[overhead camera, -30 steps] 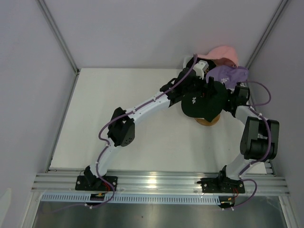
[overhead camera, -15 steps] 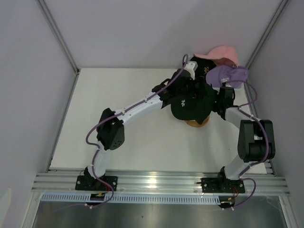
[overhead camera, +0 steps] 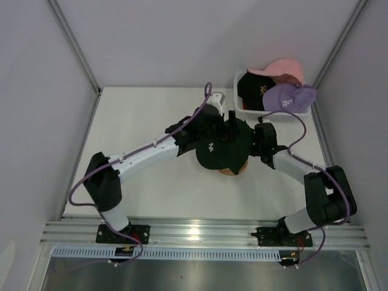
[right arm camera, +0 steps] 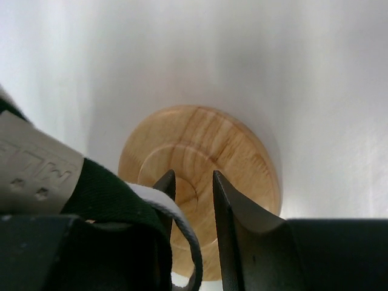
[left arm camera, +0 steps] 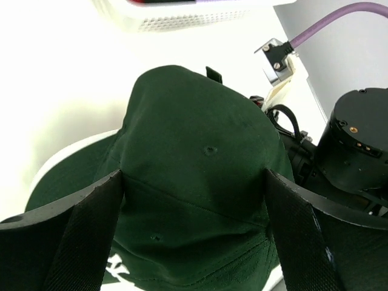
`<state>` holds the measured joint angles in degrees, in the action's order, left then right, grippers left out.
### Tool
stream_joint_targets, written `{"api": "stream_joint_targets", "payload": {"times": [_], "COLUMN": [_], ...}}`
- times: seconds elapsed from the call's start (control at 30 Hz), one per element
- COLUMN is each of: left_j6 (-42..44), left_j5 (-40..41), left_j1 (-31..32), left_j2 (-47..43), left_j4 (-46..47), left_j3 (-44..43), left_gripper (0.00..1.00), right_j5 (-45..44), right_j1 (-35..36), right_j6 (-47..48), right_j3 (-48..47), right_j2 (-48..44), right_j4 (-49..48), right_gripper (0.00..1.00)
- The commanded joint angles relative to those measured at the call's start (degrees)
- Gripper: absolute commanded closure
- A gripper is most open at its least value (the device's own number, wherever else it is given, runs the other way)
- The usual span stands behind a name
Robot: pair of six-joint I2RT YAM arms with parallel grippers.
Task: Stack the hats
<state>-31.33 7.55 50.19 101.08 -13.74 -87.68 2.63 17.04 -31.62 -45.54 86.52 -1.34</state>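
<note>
A dark green hat (overhead camera: 218,148) with a white logo sits on the round wooden stand (overhead camera: 232,171) mid-table. My left gripper (overhead camera: 221,140) is over it, jaws wide apart on either side of the crown (left arm camera: 200,176), with the black fingers (left arm camera: 91,230) flanking the fabric. My right gripper (overhead camera: 262,142) reaches under the hat from the right. In its wrist view the fingertips (right arm camera: 225,200) are partly closed on the hat's white-edged brim (right arm camera: 109,194), over the wooden disc. A black hat (overhead camera: 251,90), a pink hat (overhead camera: 285,66) and a lavender hat (overhead camera: 291,96) lie at the back right.
A white mesh basket (overhead camera: 240,112) at the back right corner holds the black hat; the pink and lavender hats rest on its far and right rims. The basket (left arm camera: 182,18) lies just beyond the green hat. The right arm's wrist (left arm camera: 357,139) is close beside the left gripper. Walls enclose the table.
Both grippers, the green hat and the wooden stand have moved together from beside the basket toward the table's middle and nearer. The black hat in the basket is now uncovered.
</note>
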Motion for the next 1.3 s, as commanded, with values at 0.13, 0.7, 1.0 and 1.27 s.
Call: {"api": "stream_joint_targets", "payload": {"times": [0.13,0.7,1.0,1.27], "left_j6": [-3.56,-3.74,-1.89,-0.92], "left_j5": [7.38,12.3,16.26,16.88], "left_j1": [2.63,3.95,4.3,5.17], "left_j2": [-10.36,-15.12,-14.07,-12.67], "left_j4": [-12.97,-19.22,-22.56,-21.77], "left_j3": [17.97,19.22,14.82,13.33], "left_gripper": [0.06,0.07,0.06,0.06], "right_j5": [3.96,1.24,12.55,11.35], "right_j1": [8.35,9.95,-6.13,-8.69], "right_j6": [-3.01,-0.03,-3.1,-3.45], "right_j3": [10.02,12.94,12.49,13.02], "right_j2": [-7.41,-19.63,-38.42,-47.85], "right_j4": [10.3,17.06,22.27,22.17], "right_gripper": [0.65,0.31,0.21,0.21]}}
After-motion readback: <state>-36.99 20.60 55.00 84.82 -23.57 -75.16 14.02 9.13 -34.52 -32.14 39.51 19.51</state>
